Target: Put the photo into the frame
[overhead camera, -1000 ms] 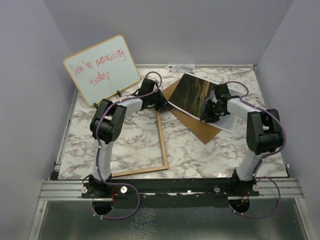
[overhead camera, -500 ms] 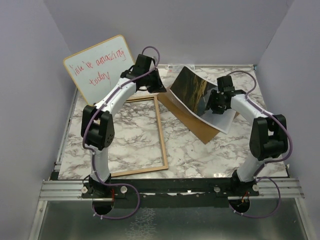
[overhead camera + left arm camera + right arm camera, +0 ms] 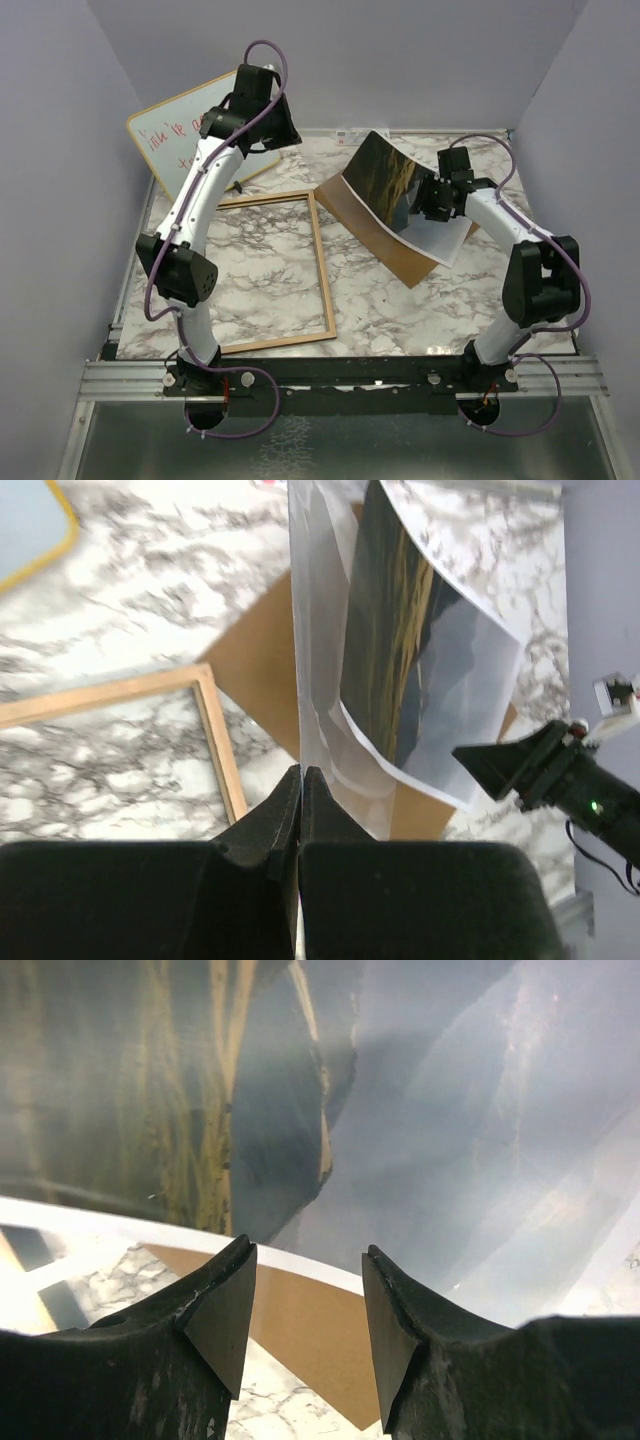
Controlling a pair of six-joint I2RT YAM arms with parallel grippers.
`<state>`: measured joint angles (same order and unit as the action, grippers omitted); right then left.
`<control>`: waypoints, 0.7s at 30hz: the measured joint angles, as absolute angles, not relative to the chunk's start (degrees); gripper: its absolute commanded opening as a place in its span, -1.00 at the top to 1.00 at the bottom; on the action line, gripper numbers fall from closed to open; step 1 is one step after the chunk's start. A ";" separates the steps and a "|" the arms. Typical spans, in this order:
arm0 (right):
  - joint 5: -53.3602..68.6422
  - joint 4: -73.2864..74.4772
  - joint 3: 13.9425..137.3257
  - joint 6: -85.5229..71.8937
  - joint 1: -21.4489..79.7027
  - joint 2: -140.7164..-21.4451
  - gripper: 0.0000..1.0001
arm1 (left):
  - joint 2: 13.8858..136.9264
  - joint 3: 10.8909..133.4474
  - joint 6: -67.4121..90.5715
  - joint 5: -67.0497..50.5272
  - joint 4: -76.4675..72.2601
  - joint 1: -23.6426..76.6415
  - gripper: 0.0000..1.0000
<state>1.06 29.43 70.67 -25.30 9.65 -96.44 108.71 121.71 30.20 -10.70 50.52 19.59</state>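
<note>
The photo (image 3: 383, 183), a glossy print of grey mountains and golden hills, curls up off a brown board (image 3: 405, 262) at the back right. My right gripper (image 3: 427, 205) hovers over its middle, open; in the right wrist view the photo (image 3: 300, 1080) and its white margin lie just beyond the fingertips (image 3: 228, 1290), and nothing is between them. The frame (image 3: 325, 270), light wood face up, lies flat left of centre. My left gripper (image 3: 275, 128) is raised high over the frame's far side. It is shut on a thin clear sheet (image 3: 320, 630) that hangs from its tips.
A wood-edged whiteboard (image 3: 165, 135) with red handwriting leans against the back left wall, close behind the raised left arm. A small white strip (image 3: 362, 133) lies along the back rail. Grey walls close in on three sides of the marble table (image 3: 400, 310).
My left arm has climbed up and back from the frame's far right corner towards the whiteboard. The right gripper's jaws have widened over the photo, and the photo stands curled a little higher.
</note>
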 measured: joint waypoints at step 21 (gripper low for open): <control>18.59 9.02 69.80 -17.80 18.41 -87.53 -0.46 | 101.19 136.51 30.15 5.39 52.42 15.92 1.00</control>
